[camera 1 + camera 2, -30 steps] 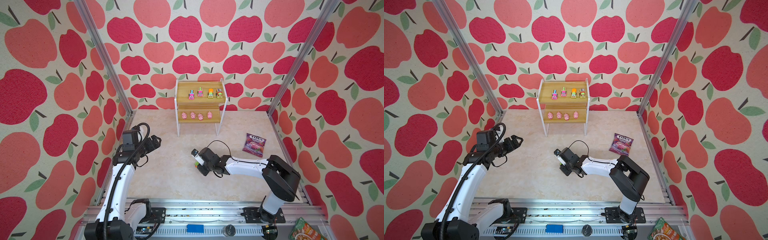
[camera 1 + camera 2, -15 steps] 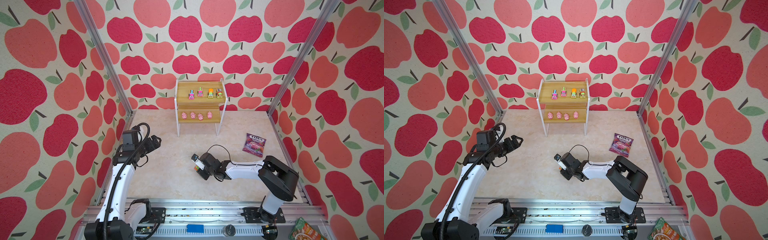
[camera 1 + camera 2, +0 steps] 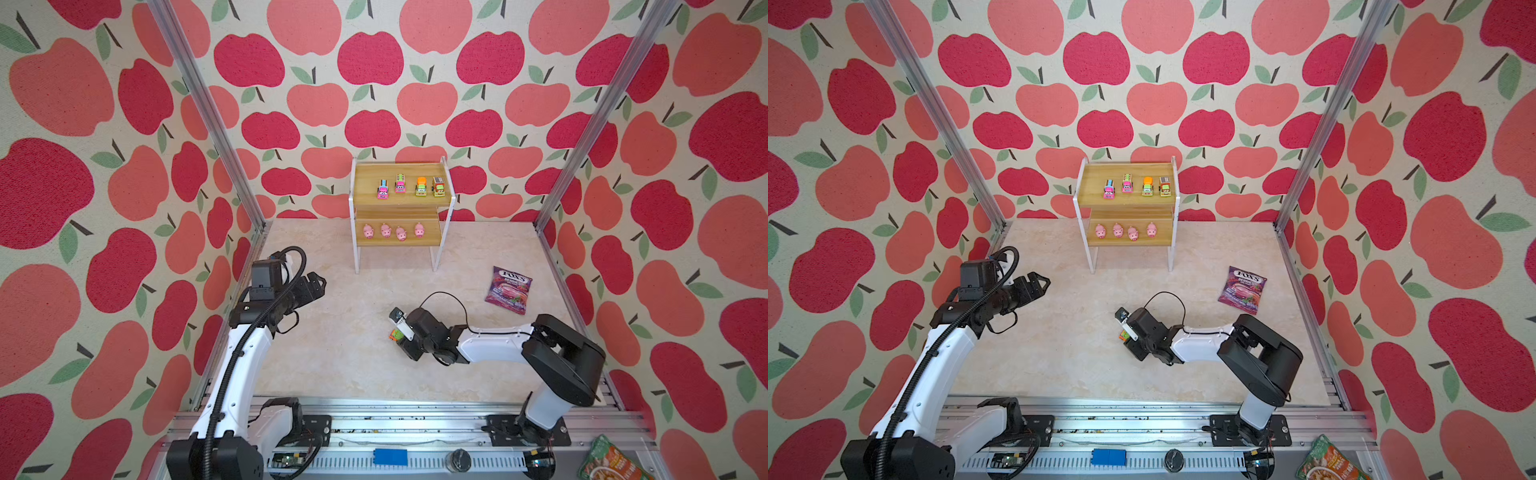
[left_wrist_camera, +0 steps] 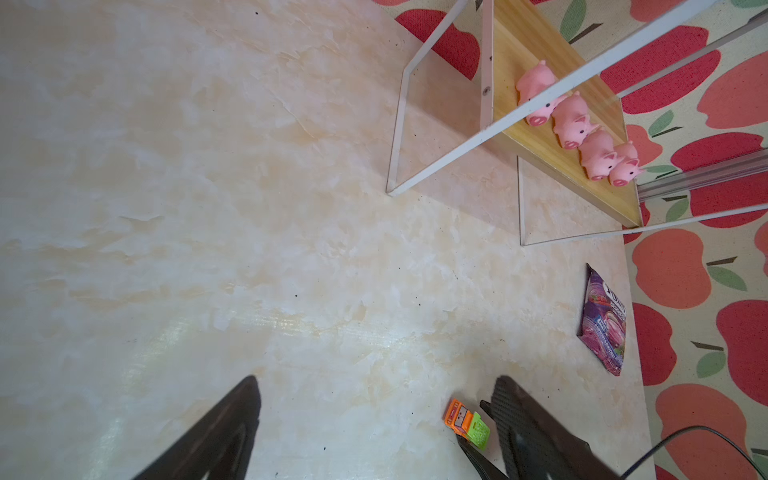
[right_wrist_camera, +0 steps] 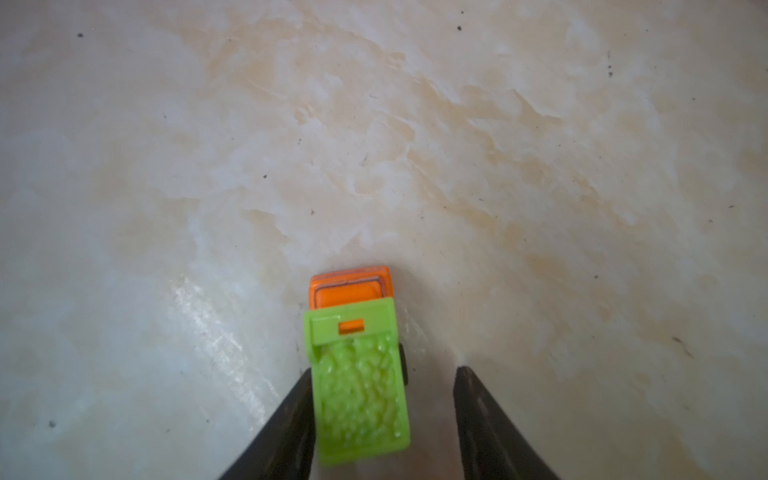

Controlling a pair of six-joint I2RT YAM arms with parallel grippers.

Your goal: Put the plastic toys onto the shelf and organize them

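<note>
1. Progress looks close to complete: four small multicoloured plastic toy trucks (image 3: 400,183) line the upper board of the two-tier wood-grain shelf (image 3: 363,187) with thin white metal legs. Four tiny pink plastic pigs (image 3: 385,230) line its lower board. All of them stand far beyond both sets of jaw tips.
2. One toy is not yet shelved: a small plastic truck with an orange cab and lime-green bed (image 5: 357,374), which appears to rest on the beige marble-pattern tabletop (image 3: 340,332).
3. The right gripper (image 5: 383,371) sits low with its jaws apart. The green bed lies between them and the cab pokes out past the tips. One finger (image 5: 291,415) lies against the bed's side and the other finger (image 5: 486,415) stands clear of it, so nothing is clamped.
4. The left gripper (image 4: 376,379) hovers with its jaws spread wide and nothing between them, well apart from the truck.
5. A purple foil candy bag (image 3: 509,289) lies outside the right jaws, off to the side, and is no part of the job.
6. What is left, in my judgement, is to close on the truck, carry it up, and set it in line with the other four.
</note>
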